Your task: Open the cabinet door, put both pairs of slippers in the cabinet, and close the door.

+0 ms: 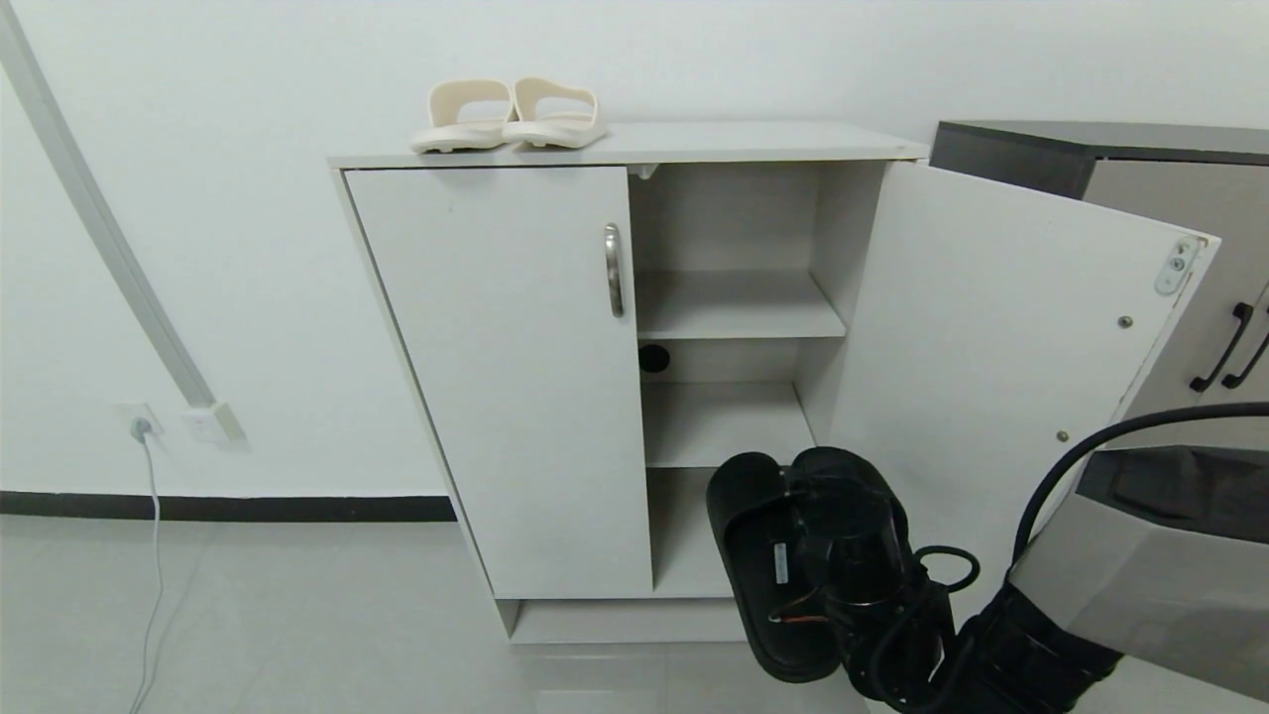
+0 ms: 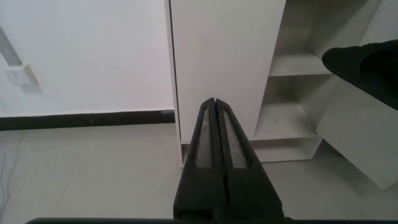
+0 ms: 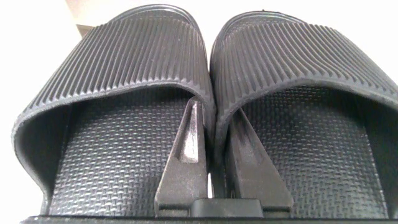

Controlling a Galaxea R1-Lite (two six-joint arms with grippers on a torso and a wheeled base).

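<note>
Together, black slippers (image 3: pixel 143 68) pinched by inner edges between right fingers (image 3: pixel 186 155), left fingers (image 2: pixel 205 143) closed.

The right arm (image 1: pixel 1150 585) has a smooth silver-grey shell with a glossy dark panel inset and a black wrist section. A thick black cable (image 1: pixel 1081 451) arcs over it, and a thinner black cable loop (image 1: pixel 950 567) curls beside the wrist. The left pincer (image 2: pixel 214 106) has two long matte-black fingers (image 2: pixel 189 180) tapering to a blunt tip, each with a scuffed grey inset pad; the right pincer (image 3: pixel 215 112) has black wedge-shaped fingers with hollowed backs on a flat black bar.
</note>
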